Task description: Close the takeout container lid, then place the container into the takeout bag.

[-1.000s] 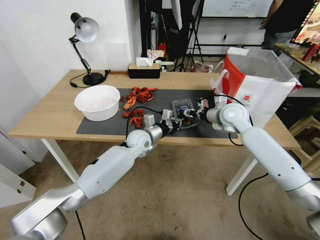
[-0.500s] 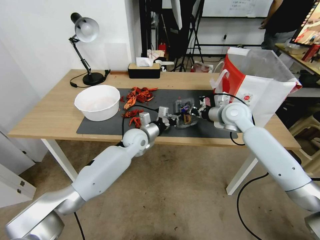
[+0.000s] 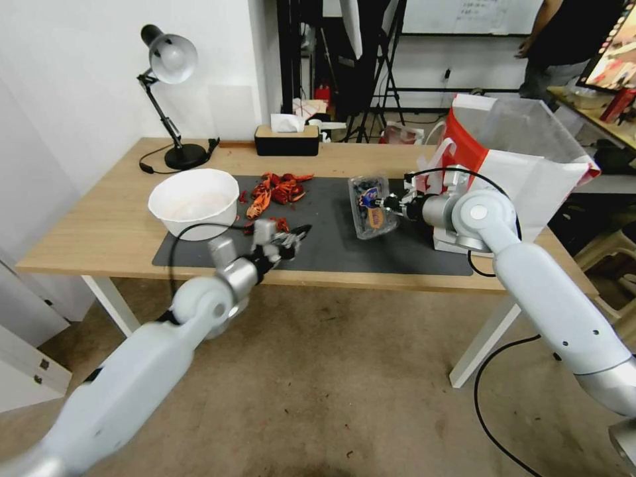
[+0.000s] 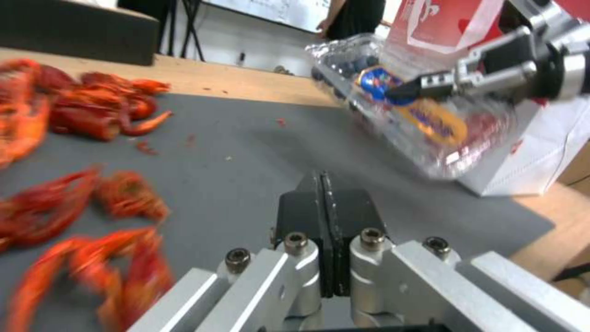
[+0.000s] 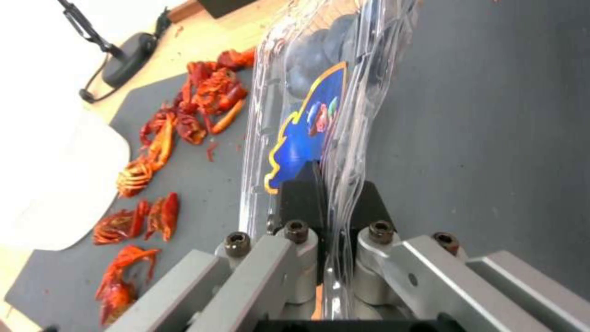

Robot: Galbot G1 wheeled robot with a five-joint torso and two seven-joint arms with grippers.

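Right gripper is pinching the closed blueberry container, now lifted off the mat toward the takeout bag — left gripper, fingers pressed together, has pulled away empty.

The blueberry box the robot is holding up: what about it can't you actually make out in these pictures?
- Label text on the container: too small in the head view, blurred in the left wrist view.
- Whether the lid is snapped fully shut: the right wrist view sees it edge-on, with the right gripper covering the pinched rim.
- How full it is: the label and glare hide most berries.
- Inside of the bag: hidden by its own walls in the head view.
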